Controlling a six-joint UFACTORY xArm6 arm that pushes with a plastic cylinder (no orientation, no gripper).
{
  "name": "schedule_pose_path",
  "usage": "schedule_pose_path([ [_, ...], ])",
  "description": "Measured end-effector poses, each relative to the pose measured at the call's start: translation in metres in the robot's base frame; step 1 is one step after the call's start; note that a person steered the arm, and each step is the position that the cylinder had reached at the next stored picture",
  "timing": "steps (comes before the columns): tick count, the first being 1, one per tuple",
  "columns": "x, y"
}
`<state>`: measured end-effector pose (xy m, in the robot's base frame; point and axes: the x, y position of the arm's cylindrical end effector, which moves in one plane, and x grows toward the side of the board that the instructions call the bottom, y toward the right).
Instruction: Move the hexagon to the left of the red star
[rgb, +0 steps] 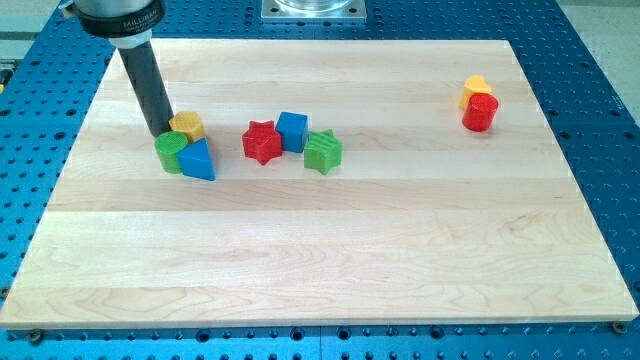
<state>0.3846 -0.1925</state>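
Observation:
A yellow hexagon block (187, 126) lies on the wooden board at the view's left, touching a green round block (170, 152) and a blue triangle block (198, 160) just below it. The red star (262, 142) lies further to the view's right, apart from the hexagon. My tip (160, 132) stands right at the hexagon's left side, behind the green block. The dark rod rises from it toward the view's top left.
A blue cube (292, 131) touches the red star's right side, with a green star (323, 151) beside it. A yellow block (475, 90) and a red cylinder (480, 112) sit together at the view's right. The board's left edge is close to my tip.

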Motion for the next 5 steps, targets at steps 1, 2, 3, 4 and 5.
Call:
schedule_pose_path([
  [1,0.0,0.017],
  [2,-0.011,0.049],
  [3,-0.012,0.085],
  [4,-0.012,0.123],
  [5,-0.012,0.161],
])
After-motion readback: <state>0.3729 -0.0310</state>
